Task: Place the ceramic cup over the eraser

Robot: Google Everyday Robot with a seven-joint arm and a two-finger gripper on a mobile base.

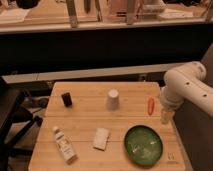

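Observation:
A white ceramic cup [113, 99] stands upside down on the wooden table [85, 120], near the back middle. A white rectangular eraser [101, 138] lies flat toward the front middle, well in front of the cup. My gripper [165, 116] hangs at the end of the white arm [187, 87] over the table's right edge, to the right of the cup and apart from it. It holds nothing that I can see.
A small black object [66, 99] stands at the back left. An orange carrot-like item [151, 105] lies right of the cup. A green plate [143, 145] sits at the front right. A small bottle [64, 145] lies at the front left. A dark chair [10, 115] stands left of the table.

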